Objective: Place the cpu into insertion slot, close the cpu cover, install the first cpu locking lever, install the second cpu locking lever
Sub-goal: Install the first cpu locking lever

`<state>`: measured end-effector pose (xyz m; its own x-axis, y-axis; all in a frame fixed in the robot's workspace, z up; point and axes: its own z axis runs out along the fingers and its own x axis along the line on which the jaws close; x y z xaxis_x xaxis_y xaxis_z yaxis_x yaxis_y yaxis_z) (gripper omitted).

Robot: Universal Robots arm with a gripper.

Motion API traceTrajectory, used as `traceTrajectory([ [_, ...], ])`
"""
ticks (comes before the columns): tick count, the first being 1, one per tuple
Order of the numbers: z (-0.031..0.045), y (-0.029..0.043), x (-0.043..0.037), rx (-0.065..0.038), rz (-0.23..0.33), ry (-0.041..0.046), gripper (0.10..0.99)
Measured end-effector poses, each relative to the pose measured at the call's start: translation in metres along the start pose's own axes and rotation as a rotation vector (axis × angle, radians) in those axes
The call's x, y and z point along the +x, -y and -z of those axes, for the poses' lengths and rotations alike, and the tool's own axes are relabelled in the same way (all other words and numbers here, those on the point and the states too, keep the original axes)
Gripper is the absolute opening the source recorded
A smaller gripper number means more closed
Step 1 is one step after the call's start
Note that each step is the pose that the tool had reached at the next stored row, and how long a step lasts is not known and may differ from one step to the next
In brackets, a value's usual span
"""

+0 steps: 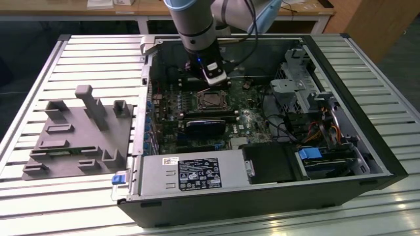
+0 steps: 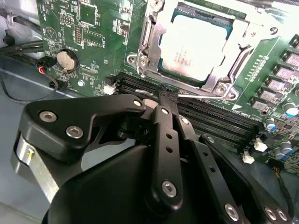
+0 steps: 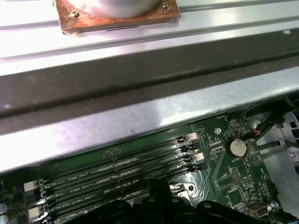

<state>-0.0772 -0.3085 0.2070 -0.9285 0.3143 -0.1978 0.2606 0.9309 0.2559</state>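
Black linkage up close in the second wrist view: your end effector (image 2: 163, 99) has its fingers drawn together, and nothing shows between them. The tip hovers over the long memory slots (image 2: 210, 119), just beside the socket's near edge.

Past the slots, look at the cpu (image 2: 196, 44). Its silver-grey top sits flat in the insertion slot (image 2: 201, 17). The cpu cover (image 2: 156, 42) looks laid down around it, with the chip showing through the window. A thin lever rod (image 2: 187, 85) runs along the socket edge nearest the tip. You can't tell from here whether it is hooked.

On handling, the chip is probably light, stiff and thin, with delicate contacts underneath, so take it by its side edges. The cover is likely thin sheet metal on a hinge, best pressed on its frame. The lever should be springy wire, best pushed near its free end.

Farther out, a coin cell (image 2: 67, 59) sits on the green board. In the exterior view the open case rests on the slatted bench (image 1: 66, 59).
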Motion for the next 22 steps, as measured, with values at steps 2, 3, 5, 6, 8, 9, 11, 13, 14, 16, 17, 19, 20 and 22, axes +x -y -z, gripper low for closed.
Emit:
traceTrajectory([
  [2,-0.0002,-0.0010,0.0008,0.001,-0.003,0.0010,0.102],
  [3,-0.0002,-0.0013,0.0011,0.001,-0.004,0.0016,0.102],
  [5,-0.0004,-0.0017,0.0017,0.002,-0.006,0.0031,0.102],
  [6,-0.0006,-0.0019,0.0019,0.002,-0.007,0.0040,0.102],
  [8,-0.0011,-0.0020,0.0022,0.004,-0.007,0.0056,0.102],
  [9,-0.0013,-0.0020,0.0022,0.007,-0.007,0.0065,0.102],
  [11,-0.0017,-0.0020,0.0024,0.013,-0.005,0.0086,0.102],
  [13,-0.0021,-0.0022,0.0025,0.021,-0.003,0.0108,0.102],
  [14,-0.0023,-0.0022,0.0025,0.022,-0.002,0.0113,0.102],
  [16,-0.0024,-0.0023,0.0026,0.022,-0.002,0.0113,0.102],
  [17,-0.0025,-0.0025,0.0027,0.022,-0.002,0.0113,0.102],
  [19,-0.0027,-0.0030,0.0029,0.022,-0.002,0.0112,0.102],
  [20,-0.0029,-0.0034,0.0031,0.022,-0.002,0.0112,0.102],
  [22,-0.0032,-0.0042,0.0034,0.022,-0.002,0.0112,0.102],
])
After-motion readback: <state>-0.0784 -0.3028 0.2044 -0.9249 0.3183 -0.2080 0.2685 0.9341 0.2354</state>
